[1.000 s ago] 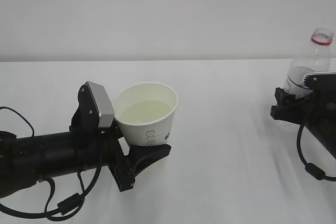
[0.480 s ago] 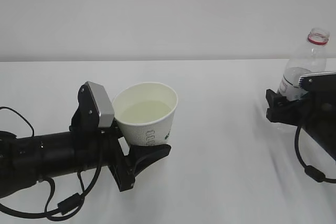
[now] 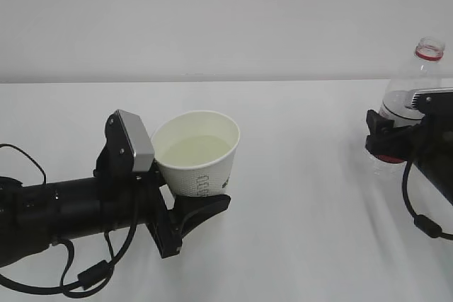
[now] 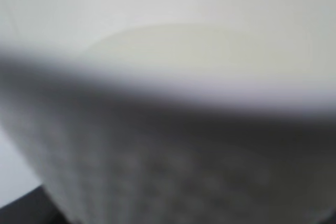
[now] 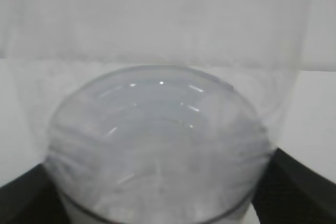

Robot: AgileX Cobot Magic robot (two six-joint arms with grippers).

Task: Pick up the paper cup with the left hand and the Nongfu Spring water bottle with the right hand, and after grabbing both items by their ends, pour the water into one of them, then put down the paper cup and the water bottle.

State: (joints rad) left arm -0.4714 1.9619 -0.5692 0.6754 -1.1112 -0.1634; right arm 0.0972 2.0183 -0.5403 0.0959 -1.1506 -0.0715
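While the black left gripper (image 3: pixel 190 206) grasps the small white tapered paper cup (image 3: pixel 198 155) by its base, the clear ribbed plastic bottle (image 3: pixel 414 90) stands at the far right.

Pale water (image 3: pixel 192 151) fills the cup's lower part, held tilted above the white table (image 3: pixel 304 210). Black right gripper (image 3: pixel 388 146) fingers flank the bottle's red label (whether they press it, I cannot tell).

Your exterior view looks down at a slant across the white table (image 3: pixel 297 196) toward the wall. Your left wrist camera sits pressed against the paper cup (image 4: pixel 173 145), blurring it. Your right wrist camera faces the Nongfu Spring water bottle (image 5: pixel 157 145) close up; the exterior view shares both.
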